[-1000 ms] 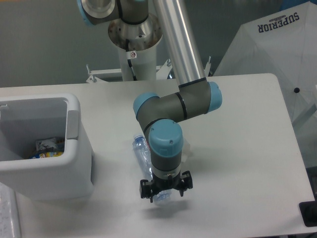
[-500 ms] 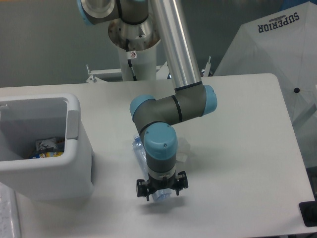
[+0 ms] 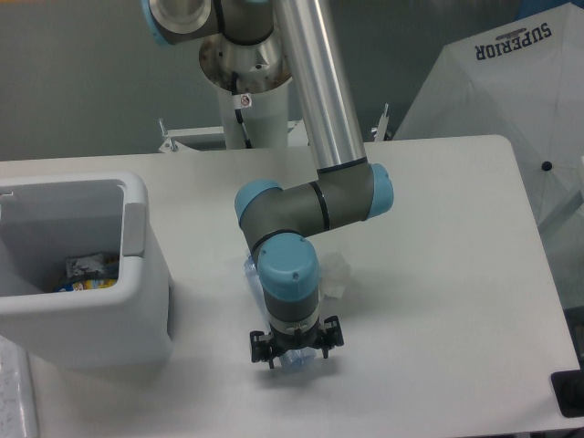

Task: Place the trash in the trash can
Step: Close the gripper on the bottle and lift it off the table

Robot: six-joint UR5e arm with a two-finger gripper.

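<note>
The trash can [image 3: 139,210], a boxy pale bin with a thick rim, stands at the table's left. A clear bluish bottle [image 3: 250,276] lies on the table to its right, mostly hidden under my wrist. Only its far end and its near end below the fingers show. My gripper [image 3: 296,354] points straight down over the bottle's near end. It looks open, with a black finger on either side of the bottle. A crumpled white tissue wad [image 3: 336,274] lies just right of my wrist, apart from the gripper.
Colourful wrappers [image 3: 88,271] lie inside the bin. The robot's base column [image 3: 248,100] rises at the table's back. A white canopy marked SUPERIOR [image 3: 511,82] stands beyond the right edge. A black object [image 3: 568,394] sits at the front right corner.
My wrist and gripper have shifted slightly left and lower over the bottle. This uncovered more of the tissue wad to the right. The bottle has not moved.
</note>
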